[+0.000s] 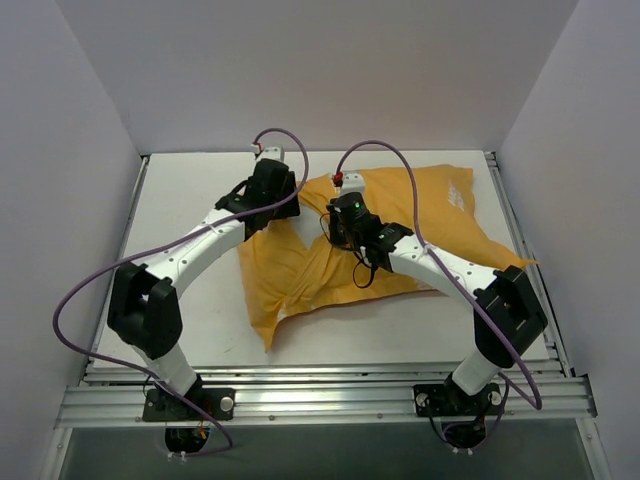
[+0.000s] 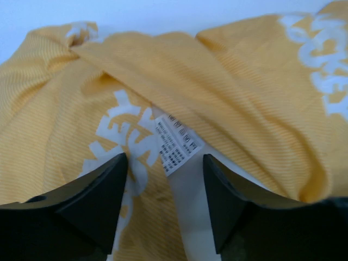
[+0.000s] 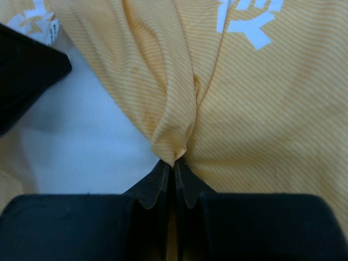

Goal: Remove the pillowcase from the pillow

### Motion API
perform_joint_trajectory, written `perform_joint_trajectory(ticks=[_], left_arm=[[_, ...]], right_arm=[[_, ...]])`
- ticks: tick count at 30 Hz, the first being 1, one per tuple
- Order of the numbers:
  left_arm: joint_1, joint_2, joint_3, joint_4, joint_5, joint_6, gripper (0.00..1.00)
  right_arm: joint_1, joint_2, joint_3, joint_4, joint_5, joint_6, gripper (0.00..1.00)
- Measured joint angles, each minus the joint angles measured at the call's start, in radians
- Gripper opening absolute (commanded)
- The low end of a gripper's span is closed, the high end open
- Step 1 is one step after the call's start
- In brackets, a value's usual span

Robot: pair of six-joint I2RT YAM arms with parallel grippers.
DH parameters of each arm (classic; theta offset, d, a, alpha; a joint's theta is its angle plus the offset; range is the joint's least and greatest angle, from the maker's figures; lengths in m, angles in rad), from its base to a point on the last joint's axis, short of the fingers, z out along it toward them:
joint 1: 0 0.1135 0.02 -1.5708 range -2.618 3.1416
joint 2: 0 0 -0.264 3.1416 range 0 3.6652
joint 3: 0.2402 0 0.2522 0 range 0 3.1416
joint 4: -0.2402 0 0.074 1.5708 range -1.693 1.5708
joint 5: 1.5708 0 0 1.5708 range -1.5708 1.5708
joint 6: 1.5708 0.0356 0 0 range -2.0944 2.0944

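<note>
On the table (image 1: 190, 200), the right gripper (image 3: 174, 163) pinches 1 thin fold of the pillowcase (image 1: 450, 230), which could slip free under a pull, since the left gripper (image 2: 164, 160) gapes wide and empty.

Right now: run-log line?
left gripper: jaws open over pillowcase label | right gripper: jaws shut on pillowcase fold | pillowcase: bunched on table

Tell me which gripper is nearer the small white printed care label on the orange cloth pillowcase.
Left gripper. Its open fingers frame the label just ahead; the right gripper, shut on a pillowcase fold, sits farther off.
</note>
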Motion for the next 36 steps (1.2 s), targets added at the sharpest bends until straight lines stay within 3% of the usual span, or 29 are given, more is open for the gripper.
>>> perform_joint_trajectory(ticks=[8,14,21,25,28,36], left_arm=[[-0.010,-0.011,-0.032,-0.097,-0.176,0.023,0.36],[0.090,-0.077,-0.146,-0.125,-0.231,0.009,0.27],[0.193,-0.116,-0.309,-0.043,-0.098,-0.089,0.27],[0.216,-0.117,-0.443,0.129,0.048,-0.142,0.26],[0.231,-0.117,-0.519,0.271,0.165,-0.166,0.21],[0.241,-0.198,-0.666,0.510,0.373,-0.212,0.18]], right_arm=[[-0.003,0.000,-0.028,0.022,0.039,0.004,0.00],[-0.055,-0.005,-0.064,0.048,0.016,0.051,0.00],[-0.091,-0.031,-0.098,0.073,-0.052,0.080,0.00],[-0.096,-0.035,-0.103,0.072,-0.098,0.071,0.00],[-0.084,-0.035,-0.087,0.047,-0.107,0.043,0.08],[0.039,-0.030,0.149,-0.196,-0.069,-0.055,0.58]])
